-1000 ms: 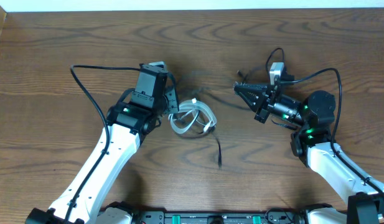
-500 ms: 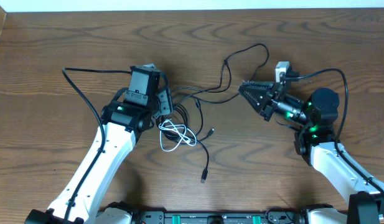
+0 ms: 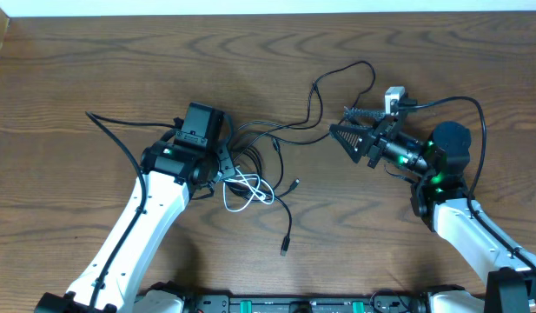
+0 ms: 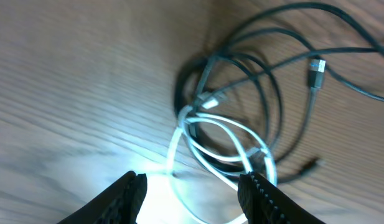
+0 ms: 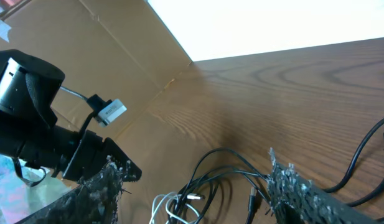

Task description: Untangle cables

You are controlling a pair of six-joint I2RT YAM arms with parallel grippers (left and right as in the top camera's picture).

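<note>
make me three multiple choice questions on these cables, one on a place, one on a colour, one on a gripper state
1. Where does the white cable lie?
A) by the left gripper
B) by the right gripper
C) hanging in the air from a gripper

2. What colour is the long cable that ends lowest in the overhead view?
A) white
B) black
C) red

3. How is the right gripper?
A) open
B) shut on the white cable
C) out of view

Answers:
1 A, its coil sits right at the left gripper's fingers, well away from the other arm.
2 B, that thin cord is black down to its plug.
3 A, its fingers stand spread apart in both the overhead and right wrist views.
</note>
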